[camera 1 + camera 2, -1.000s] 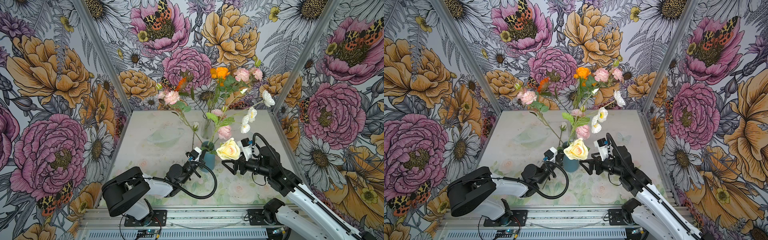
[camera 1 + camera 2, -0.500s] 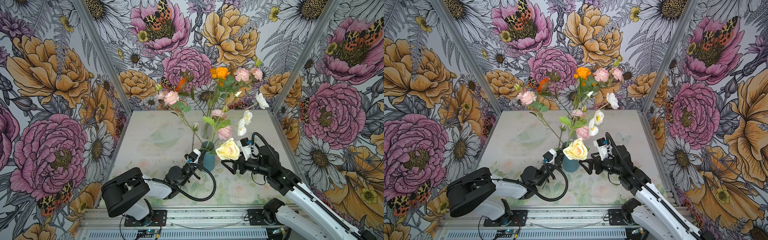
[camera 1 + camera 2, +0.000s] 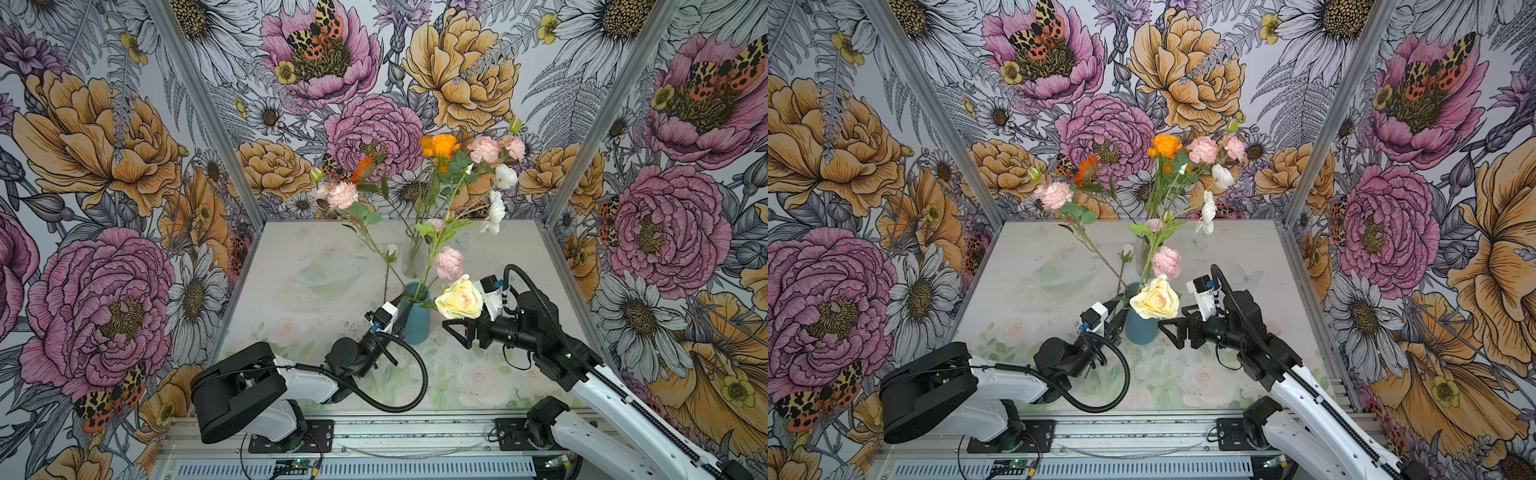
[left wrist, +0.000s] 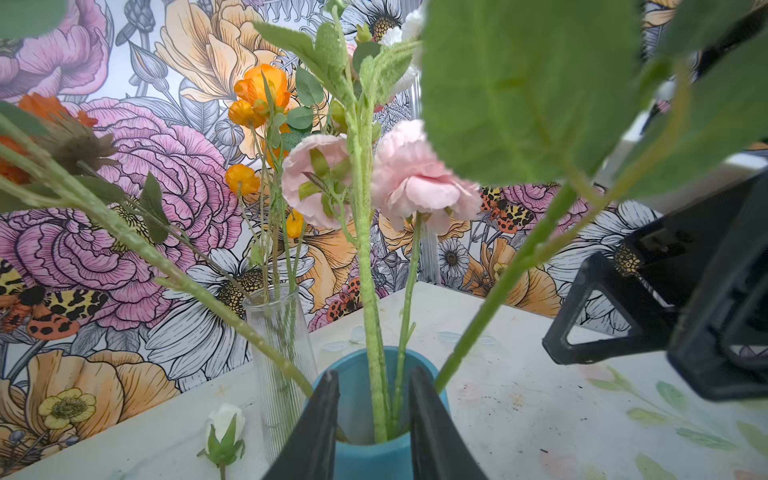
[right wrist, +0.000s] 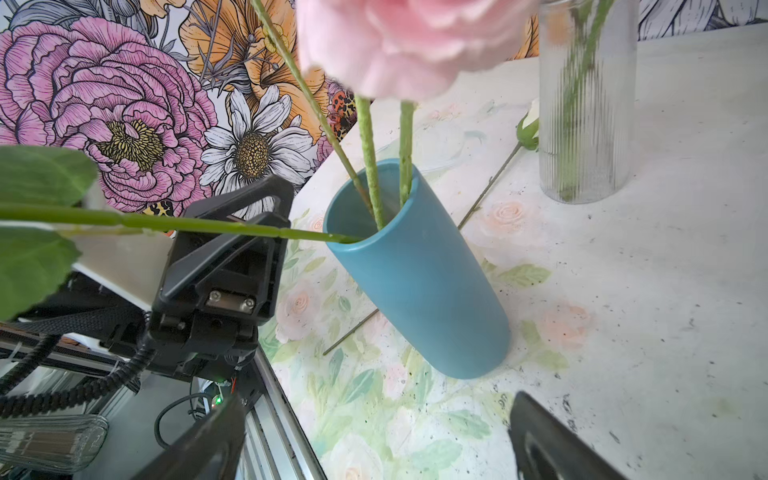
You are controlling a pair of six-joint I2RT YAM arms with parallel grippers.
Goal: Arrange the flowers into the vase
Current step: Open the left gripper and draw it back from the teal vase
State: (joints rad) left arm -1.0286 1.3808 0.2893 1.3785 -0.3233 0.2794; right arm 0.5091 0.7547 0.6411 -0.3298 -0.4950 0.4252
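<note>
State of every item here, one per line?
Blue cylindrical vase: upright, holding several stems.
Clear ribbed glass vase: upright, holding stems.
Cream-yellow rose: stem in blue vase, leaning out.
White rosebud stem: lying on table.
Left pincer: open, empty, at blue vase.
Right pincer: open, empty.

This is a robot test booth in a lab, not a lived-in room: wallpaper panels point(image 3: 104, 145) of giant drawn blooms are held between bare metal corner posts point(image 3: 205, 106), boxing in a small table point(image 3: 299, 249) with a printed pastel top. At the front edge a left arm point(image 3: 307, 382) and a right arm point(image 3: 606, 386) sit on black mounting plates point(image 3: 291, 436). These are fixed to a slotted aluminium rail point(image 3: 415, 430), with a corrugated cable hose point(image 3: 399, 405) and a bare circuit board point(image 3: 1013, 463) in plain sight.
</note>
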